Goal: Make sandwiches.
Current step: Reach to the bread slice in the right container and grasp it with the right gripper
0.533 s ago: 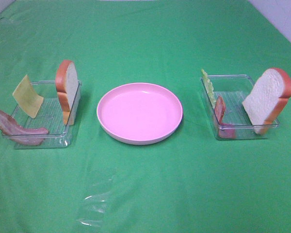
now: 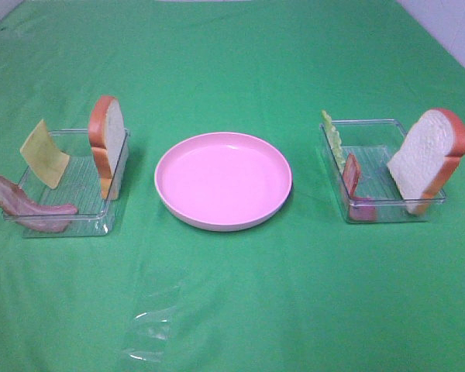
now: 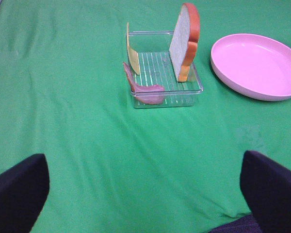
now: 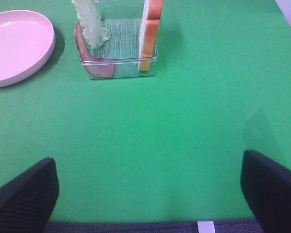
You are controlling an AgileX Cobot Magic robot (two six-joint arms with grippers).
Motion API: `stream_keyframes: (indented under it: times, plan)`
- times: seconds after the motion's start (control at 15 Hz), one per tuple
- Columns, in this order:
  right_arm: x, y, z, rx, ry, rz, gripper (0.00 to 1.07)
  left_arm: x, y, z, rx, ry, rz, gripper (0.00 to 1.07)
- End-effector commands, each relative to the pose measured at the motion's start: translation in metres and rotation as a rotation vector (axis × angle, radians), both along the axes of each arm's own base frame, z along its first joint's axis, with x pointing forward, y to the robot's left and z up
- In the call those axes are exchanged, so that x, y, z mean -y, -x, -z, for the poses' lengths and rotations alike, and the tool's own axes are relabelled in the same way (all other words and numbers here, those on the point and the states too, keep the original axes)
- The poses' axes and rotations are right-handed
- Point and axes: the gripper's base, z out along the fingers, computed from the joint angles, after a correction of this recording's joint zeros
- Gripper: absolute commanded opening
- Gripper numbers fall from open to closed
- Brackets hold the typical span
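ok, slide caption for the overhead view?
Pink plate between left tray (cheese, bacon strip, bread slice) and right tray (lettuce, second bacon strip, second bread slice); nothing stacked yet.

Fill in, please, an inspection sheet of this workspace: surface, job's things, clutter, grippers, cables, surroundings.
Surface: green cloth, lightly wrinkled.
Job's things: left tray holds cheese square, left bacon strip and left bread slice standing on edge; right tray holds lettuce leaf, right bacon strip and right bread slice standing on edge; pink plate between the trays, bare.
Clutter: faint shiny patch on the cloth at the near side; cannot tell what it is.
Grippers: left gripper and right gripper, jaws wide open, holding nothing, short of the trays.
Cables: nothing seen.
Surroundings: pale surface past the far right corner.
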Motion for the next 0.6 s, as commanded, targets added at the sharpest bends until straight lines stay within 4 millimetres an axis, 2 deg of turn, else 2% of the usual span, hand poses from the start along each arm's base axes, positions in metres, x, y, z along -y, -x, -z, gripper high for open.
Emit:
stream_keyframes:
  times: [0.07,0.27,0.33,0.4,0.47,0.53,0.6]
  plan:
    - [-0.001,-0.001,-0.008,0.039,-0.016,0.007,0.97,0.000,0.002,0.000,0.018,0.006,-0.003,1.00]
    - [-0.001,-0.029,-0.030,-0.025,-0.037,0.025,0.97,0.000,0.002,0.000,0.018,0.006,-0.003,1.00]
    - [-0.001,-0.045,-0.037,-0.057,-0.038,0.026,0.97,0.000,0.002,0.000,0.018,0.006,-0.003,1.00]
    - [-0.001,-0.069,-0.047,-0.101,-0.038,0.028,0.97,0.000,0.002,0.000,0.018,0.006,-0.003,1.00]
    - [-0.001,-0.069,-0.047,-0.101,-0.038,0.028,0.97,0.000,0.002,0.000,0.018,0.006,-0.003,1.00]
    - [-0.001,-0.103,-0.060,-0.184,-0.037,0.030,0.97,0.000,0.002,0.000,0.018,0.006,-0.003,1.00]
    - [-0.001,-0.121,-0.064,-0.238,-0.036,0.031,0.97,0.000,0.002,0.000,0.018,0.006,-0.003,1.00]
